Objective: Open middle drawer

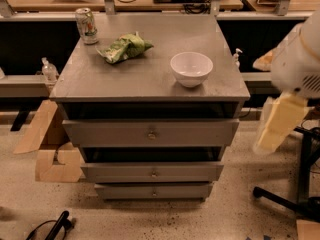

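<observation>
Gripper (270, 138) hangs pointing down, right of cabinet (150, 76), apart from middle drawer (152, 172).

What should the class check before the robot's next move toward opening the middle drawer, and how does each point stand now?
1. Middle drawer picked out as second of three fronts: ok.
2. Its knob in view and uncovered: ok.
3. Gripper lined up with the knob: not ok; it sits at the view's right side, apart from the cabinet.
4. Bowl standing upright on the cabinet top, behind the front edge: ok.
5. Arm out of the drawer's path: ok, it is off to the right.
</observation>
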`<state>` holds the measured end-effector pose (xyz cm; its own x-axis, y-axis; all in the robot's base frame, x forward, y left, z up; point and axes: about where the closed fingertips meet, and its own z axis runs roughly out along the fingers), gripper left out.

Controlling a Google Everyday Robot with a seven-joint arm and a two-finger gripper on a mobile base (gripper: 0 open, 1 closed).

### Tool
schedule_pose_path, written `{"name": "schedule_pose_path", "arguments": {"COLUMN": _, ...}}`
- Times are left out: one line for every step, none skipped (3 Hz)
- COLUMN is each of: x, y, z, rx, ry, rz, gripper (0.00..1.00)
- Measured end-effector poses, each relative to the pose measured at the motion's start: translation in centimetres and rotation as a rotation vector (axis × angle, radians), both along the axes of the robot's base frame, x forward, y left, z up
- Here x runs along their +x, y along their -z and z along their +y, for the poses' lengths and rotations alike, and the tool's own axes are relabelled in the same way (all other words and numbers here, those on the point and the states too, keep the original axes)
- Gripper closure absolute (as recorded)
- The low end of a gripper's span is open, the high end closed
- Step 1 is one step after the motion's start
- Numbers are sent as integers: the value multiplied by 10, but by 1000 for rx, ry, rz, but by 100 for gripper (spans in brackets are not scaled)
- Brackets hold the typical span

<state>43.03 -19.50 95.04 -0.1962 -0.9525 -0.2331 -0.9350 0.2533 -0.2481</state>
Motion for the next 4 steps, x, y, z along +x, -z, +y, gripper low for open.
{"name": "schedule_pose_path", "arguments": {"x": -12, "y": 64, "z": 10, "rx": 54, "ry": -9, "rz": 9, "gripper": 0}}
{"name": "schedule_pose_path", "arguments": {"x": -17, "y": 146, "z": 15, "rx": 88, "ry": -23, "rz": 36, "gripper": 0}}
{"name": "schedule_pose_path", "arguments": {"x": -18, "y": 216, "z": 33, "rx": 48, "ry": -46, "rz": 34, "gripper": 0}}
{"name": "schedule_pose_path", "arguments": {"x": -3, "y": 273, "z": 49, "rx": -23, "ry": -50, "rz": -11, "gripper": 0}}
